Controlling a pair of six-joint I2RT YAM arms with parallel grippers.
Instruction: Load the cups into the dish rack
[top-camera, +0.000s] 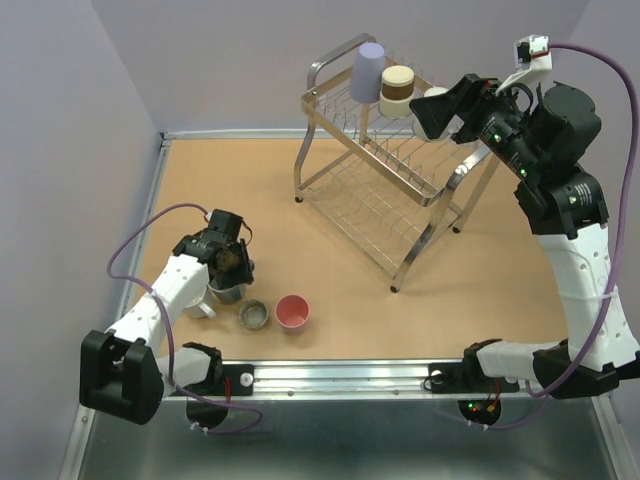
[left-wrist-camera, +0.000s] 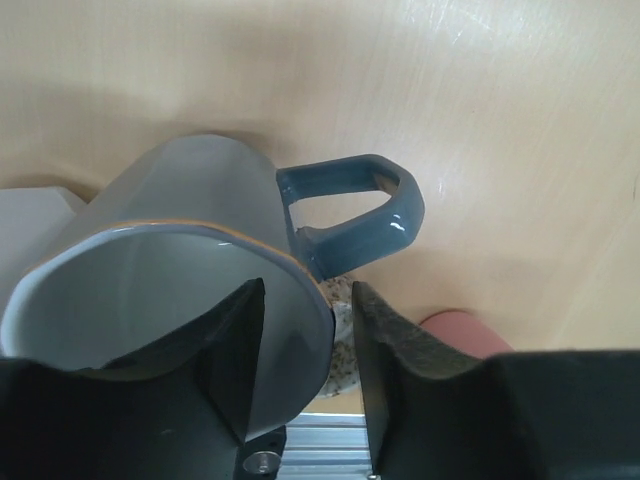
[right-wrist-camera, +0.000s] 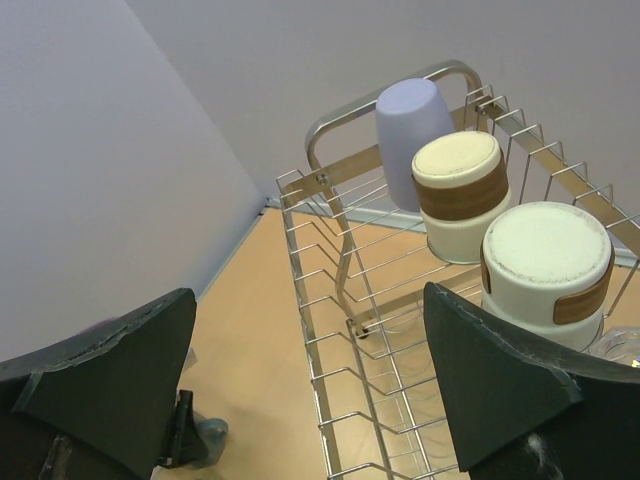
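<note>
Pickup step: left gripper (left-wrist-camera: 308, 290) placed astride grey mug (left-wrist-camera: 190, 200) rim, part-spread, not pinched. Clamp, then lift to rack (top-camera: 340, 95), required. Right gripper (right-wrist-camera: 310, 295) spread wide, empty.

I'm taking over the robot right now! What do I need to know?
Left gripper: its fingers straddle the rim of the grey-teal mug, one inside and one outside by the handle. A firm grip is not certain.
Right gripper: wide open and empty, above the dish rack.
Done: the lavender cup and two cream-and-brown cups sit upside down on the rack's top tier.
Left: the grey-teal mug, the small speckled cup and the pink cup are on the table near the left arm.
</note>
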